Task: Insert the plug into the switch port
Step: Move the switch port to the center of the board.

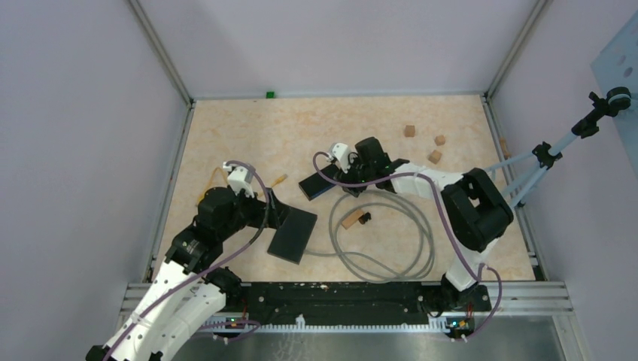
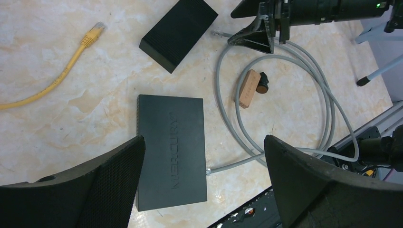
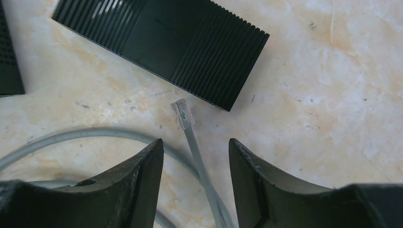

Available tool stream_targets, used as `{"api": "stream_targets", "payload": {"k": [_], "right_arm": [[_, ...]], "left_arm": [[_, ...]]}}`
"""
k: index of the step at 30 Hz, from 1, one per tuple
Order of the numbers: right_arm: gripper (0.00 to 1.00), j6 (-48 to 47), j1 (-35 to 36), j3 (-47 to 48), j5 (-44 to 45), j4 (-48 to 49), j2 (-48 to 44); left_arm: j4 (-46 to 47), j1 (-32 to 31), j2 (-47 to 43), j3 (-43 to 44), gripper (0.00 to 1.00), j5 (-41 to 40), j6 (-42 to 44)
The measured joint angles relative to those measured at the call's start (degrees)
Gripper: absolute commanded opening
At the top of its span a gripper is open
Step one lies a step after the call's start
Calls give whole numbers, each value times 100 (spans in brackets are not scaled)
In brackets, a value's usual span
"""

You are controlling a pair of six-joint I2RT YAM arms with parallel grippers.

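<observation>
The grey cable's clear plug [image 3: 182, 114] lies on the table, a short way from the edge of a ribbed black switch box [image 3: 161, 42], not touching it. My right gripper [image 3: 196, 142] is open, its fingers either side of the cable just behind the plug, not gripping it. In the top view the right gripper [image 1: 347, 183] sits beside that box [image 1: 320, 183]. A second black switch marked MERCURY [image 2: 171, 152] has the cable's other end plugged into its side. My left gripper [image 2: 204, 142] is open and empty above it, also seen in the top view [image 1: 274, 210].
The grey cable [image 1: 384, 241] loops over the near middle of the table. A wooden block with a small black part [image 1: 353, 219] lies inside the loop. A yellow cable [image 2: 71, 61] lies at the left. Three wooden cubes [image 1: 435, 156] and a tripod [image 1: 542, 162] stand at the right.
</observation>
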Motion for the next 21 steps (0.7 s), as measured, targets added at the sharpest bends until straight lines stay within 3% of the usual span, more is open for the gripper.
{"api": "stream_targets", "payload": {"k": [9, 18, 21], "right_arm": [[41, -72, -7, 96, 476, 175, 564], [0, -109, -7, 260, 603, 70, 691], [0, -111, -7, 260, 616, -111, 608]], "left_arm": [[2, 0, -66, 0, 99, 0, 46], [20, 0, -76, -11, 99, 0, 46], [74, 0, -129, -39, 99, 15, 44]]}}
